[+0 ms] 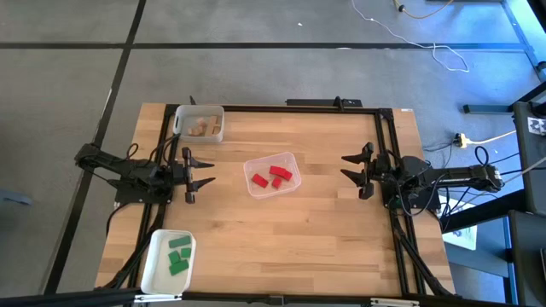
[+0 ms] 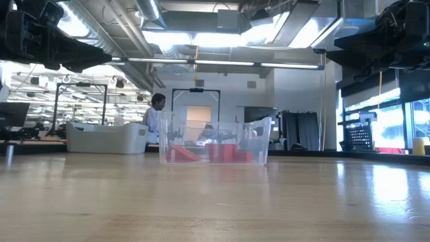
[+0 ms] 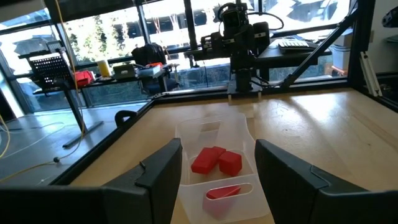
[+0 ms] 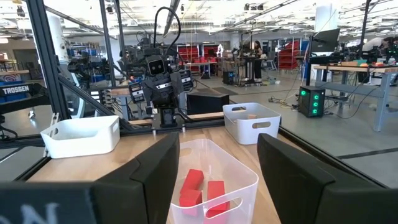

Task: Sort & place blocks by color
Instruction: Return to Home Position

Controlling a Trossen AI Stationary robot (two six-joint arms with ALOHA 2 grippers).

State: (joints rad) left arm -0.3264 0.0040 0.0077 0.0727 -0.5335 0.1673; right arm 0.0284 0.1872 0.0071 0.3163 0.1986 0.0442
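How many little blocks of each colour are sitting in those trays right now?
Red blocks: 4, in the clear tray.
Green blocks: 4, in the white tray.
Tan blocks: a small heap in the far tray, too bunched to count.
Total: 8 countable, plus the tan heap.

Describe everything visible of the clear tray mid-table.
The clear tray is a see-through plastic bin, rectangular with rounded corners and handle cut-outs in its end walls. It stands upright, slightly turned, on the wooden table, holding several red blocks. It sits between the open left gripper and right gripper; neither touches it.
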